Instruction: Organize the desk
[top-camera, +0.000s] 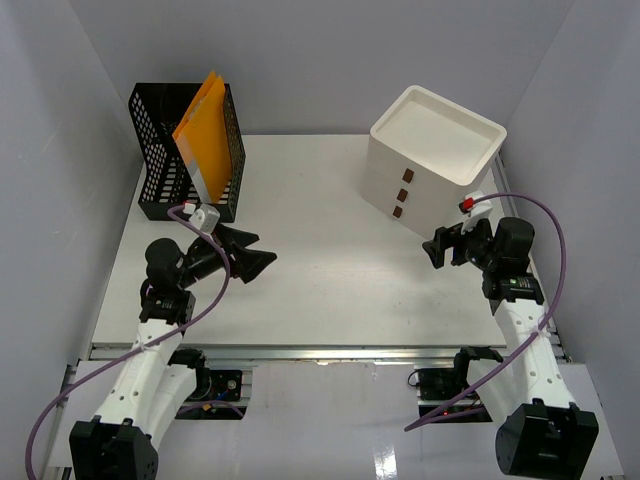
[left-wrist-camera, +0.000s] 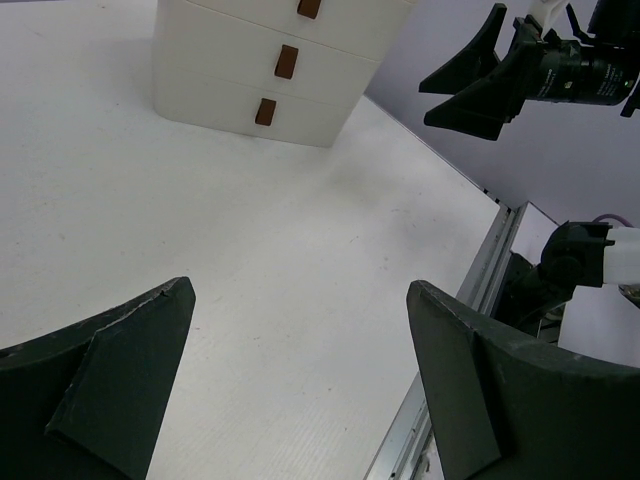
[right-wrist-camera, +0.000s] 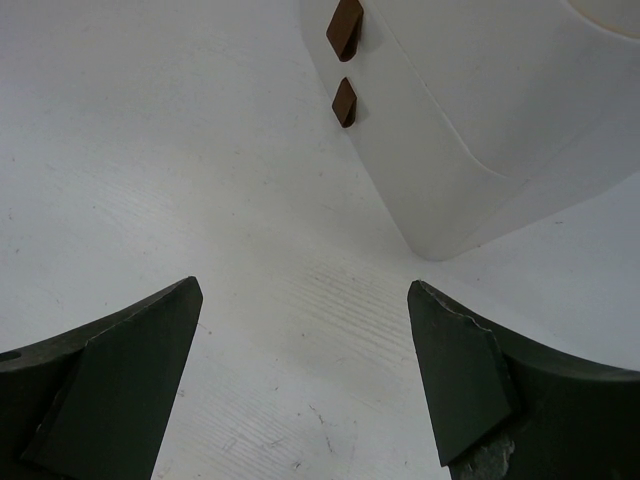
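Note:
The desk (top-camera: 320, 260) is a wide white tabletop with a metal rail along its front edge. My left gripper (top-camera: 262, 252) hovers over its left part, just in front of the black mesh file holder, and stands open with nothing between its fingers (left-wrist-camera: 130, 380). My right gripper (top-camera: 438, 246) hangs over the right part, close to the front corner of the white three-drawer box (top-camera: 432, 158), and is also open and empty. Bare white desk (right-wrist-camera: 300, 320) shows between its fingers (right-wrist-camera: 460, 380).
A black mesh file holder (top-camera: 160, 150) with orange folders (top-camera: 207, 135) stands at the back left. The white drawer box (left-wrist-camera: 270, 60) has brown handles (right-wrist-camera: 344, 28). Grey walls close in the back and both sides. The metal rail (left-wrist-camera: 470, 300) marks the front edge.

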